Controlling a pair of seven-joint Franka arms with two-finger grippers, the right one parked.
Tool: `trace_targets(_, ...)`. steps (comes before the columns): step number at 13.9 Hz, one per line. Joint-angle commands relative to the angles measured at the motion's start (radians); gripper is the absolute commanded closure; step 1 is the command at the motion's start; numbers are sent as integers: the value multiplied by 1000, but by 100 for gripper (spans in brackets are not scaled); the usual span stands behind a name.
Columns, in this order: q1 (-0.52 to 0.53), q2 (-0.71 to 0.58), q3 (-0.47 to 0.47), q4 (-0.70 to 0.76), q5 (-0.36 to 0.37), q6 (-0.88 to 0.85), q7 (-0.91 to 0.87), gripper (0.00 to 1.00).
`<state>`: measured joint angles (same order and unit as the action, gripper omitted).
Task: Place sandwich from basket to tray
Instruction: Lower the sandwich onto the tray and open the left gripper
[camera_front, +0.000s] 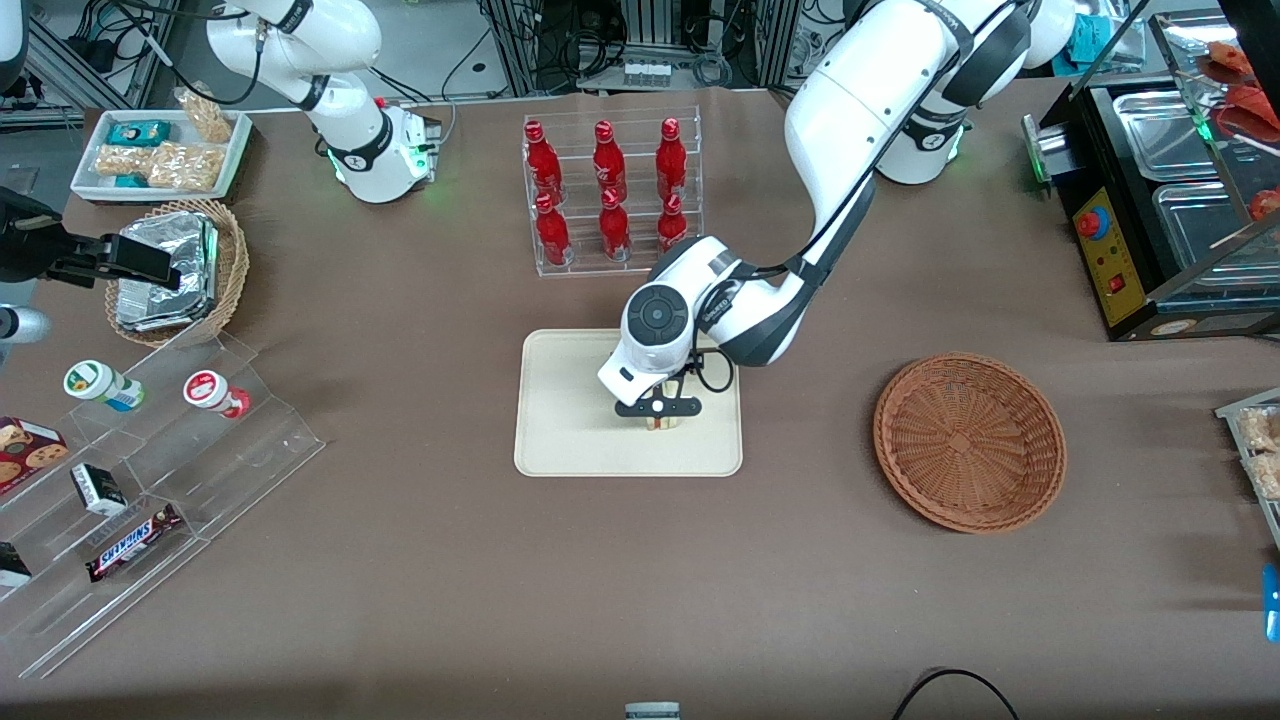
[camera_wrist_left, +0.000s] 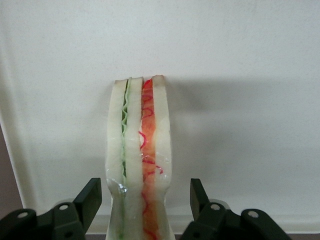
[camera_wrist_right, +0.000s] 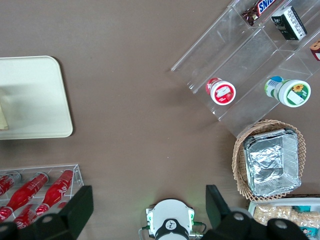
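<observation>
Gripper (camera_front: 660, 418) low over tray (camera_front: 560, 440), near its middle; fingers (camera_wrist_left: 90, 197) spread, clear of sandwich (camera_wrist_left: 140, 155) standing on edge between them; basket (camera_front: 969, 441) toward working arm's end.

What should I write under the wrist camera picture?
Open gripper straddling the sandwich standing on the tray.

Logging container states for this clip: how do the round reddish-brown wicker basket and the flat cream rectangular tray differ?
The reddish-brown wicker basket is round, woven and empty; the cream tray is rectangular, smooth and low-rimmed, holding the triangular sandwich. The left gripper is open over the tray, not the basket. Both sit on the brown table.
</observation>
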<state>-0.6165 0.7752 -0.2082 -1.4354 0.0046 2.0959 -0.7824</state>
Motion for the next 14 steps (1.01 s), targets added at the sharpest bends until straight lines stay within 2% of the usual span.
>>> trace_targets(1, -15, 12, 12, 32, 21, -16, -24, 10)
trace_targets(2, -15, 7, 13, 30, 22, -20, -26, 1)
trace_targets(6, 20, -92, 49, 21, 18, -126, -25, 0)
trace_targets(10, 144, -249, 47, -8, 6, -313, -3, 0)
trace_targets(11, 187, -290, 44, -29, 2, -359, 50, 0)
trace_targets(13, 262, -371, 46, -54, -53, -472, 196, 0)
trace_targets(14, 306, -399, 46, -50, -52, -541, 260, 0)
